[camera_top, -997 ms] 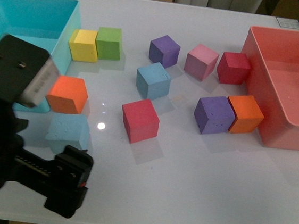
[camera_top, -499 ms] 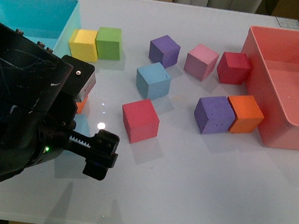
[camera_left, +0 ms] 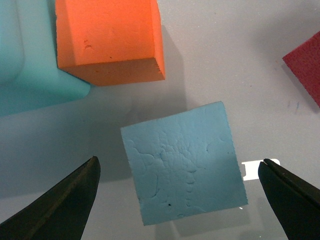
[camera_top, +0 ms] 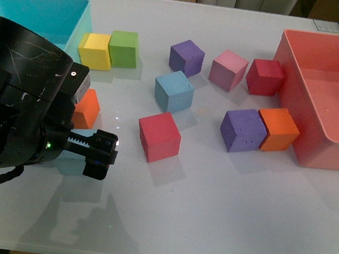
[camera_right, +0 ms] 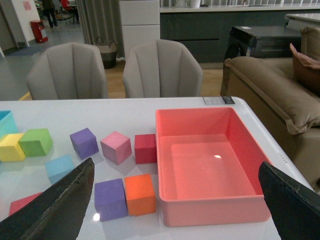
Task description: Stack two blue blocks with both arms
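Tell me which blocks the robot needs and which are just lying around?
Needed: middle blue block; second blue block under the open left gripper.
Lying about: red cubes, purple cubes, orange cubes, pink cube, yellow cube, green cube, turquoise bin, salmon bin.

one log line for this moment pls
left gripper: open, flanking blue block near orange block | right gripper: open, empty | second blue block: mid-table, untouched | stack: not started
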`<state>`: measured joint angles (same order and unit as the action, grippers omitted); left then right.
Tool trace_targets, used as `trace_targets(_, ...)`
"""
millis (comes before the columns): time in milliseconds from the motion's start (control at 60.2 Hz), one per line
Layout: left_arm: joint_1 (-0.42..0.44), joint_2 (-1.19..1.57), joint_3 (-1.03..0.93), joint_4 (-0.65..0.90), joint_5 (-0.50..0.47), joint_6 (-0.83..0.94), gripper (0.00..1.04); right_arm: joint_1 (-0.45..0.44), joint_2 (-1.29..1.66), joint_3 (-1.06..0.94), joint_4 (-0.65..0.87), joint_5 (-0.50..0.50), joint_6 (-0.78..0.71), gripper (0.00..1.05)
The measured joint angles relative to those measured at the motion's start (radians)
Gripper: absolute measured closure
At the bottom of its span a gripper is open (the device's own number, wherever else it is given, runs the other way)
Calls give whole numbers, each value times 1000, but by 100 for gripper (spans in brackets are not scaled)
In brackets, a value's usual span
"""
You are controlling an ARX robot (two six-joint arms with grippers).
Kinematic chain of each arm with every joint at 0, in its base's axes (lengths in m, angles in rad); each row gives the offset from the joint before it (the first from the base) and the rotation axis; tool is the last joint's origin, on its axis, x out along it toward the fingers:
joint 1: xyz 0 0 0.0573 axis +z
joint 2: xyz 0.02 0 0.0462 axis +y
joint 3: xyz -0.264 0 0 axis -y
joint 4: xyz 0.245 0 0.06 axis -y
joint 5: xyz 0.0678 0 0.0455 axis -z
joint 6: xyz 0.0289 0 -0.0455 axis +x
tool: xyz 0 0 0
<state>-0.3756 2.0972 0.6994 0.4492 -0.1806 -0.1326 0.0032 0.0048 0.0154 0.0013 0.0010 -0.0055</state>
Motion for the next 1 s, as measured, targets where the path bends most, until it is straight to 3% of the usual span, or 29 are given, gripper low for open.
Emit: trace_targets(997, 15, 101, 50, -10, 0, -23, 9, 0, 0, 0, 0, 0, 0, 9)
